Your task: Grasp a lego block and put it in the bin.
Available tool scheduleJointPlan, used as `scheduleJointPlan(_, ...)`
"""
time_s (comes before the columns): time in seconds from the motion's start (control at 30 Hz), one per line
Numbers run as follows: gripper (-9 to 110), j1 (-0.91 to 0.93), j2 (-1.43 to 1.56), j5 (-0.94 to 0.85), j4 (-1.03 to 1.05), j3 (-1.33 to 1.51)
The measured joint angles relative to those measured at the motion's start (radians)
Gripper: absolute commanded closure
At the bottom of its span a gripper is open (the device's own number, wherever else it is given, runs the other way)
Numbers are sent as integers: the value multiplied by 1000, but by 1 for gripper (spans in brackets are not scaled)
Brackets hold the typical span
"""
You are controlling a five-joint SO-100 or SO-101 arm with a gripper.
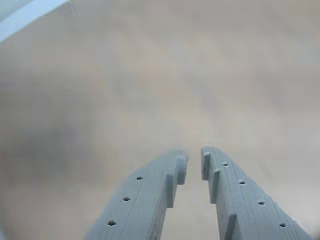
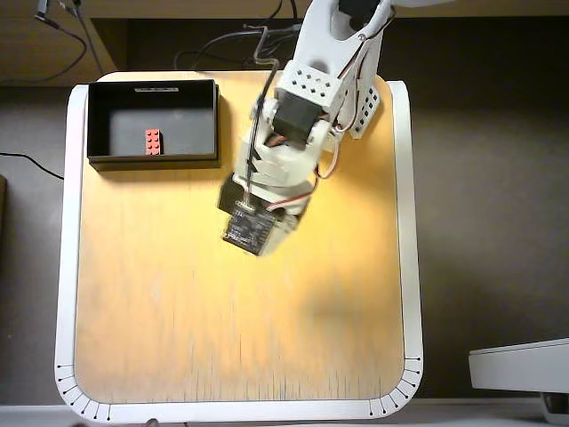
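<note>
The red lego block point(image 2: 153, 140) lies on the floor of the black bin point(image 2: 151, 162) at the table's back left in the overhead view. My arm point(image 2: 284, 151) reaches over the middle of the table, to the right of the bin and apart from it. In the wrist view my gripper point(image 1: 194, 159) is over bare wood. Its grey fingers point(image 1: 150, 195) stand with only a narrow slit between the tips and nothing in it. The block and the bin are out of the wrist view.
The wooden tabletop point(image 2: 231, 320) has a white rim point(image 2: 67, 267), which also shows in the wrist view point(image 1: 25, 17) at the top left. Cables point(image 2: 222, 44) run behind the table. A grey object point(image 2: 520, 365) sits off the table at the lower right.
</note>
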Motion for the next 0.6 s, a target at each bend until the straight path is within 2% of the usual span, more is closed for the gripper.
scheduleJointPlan(0.3,101,-241,0,-51,-25,0)
scheduleJointPlan(0.43,101,-273,48,-32,-54,2)
scheduleJointPlan(0.6,101,-282,244,5,-121,104)
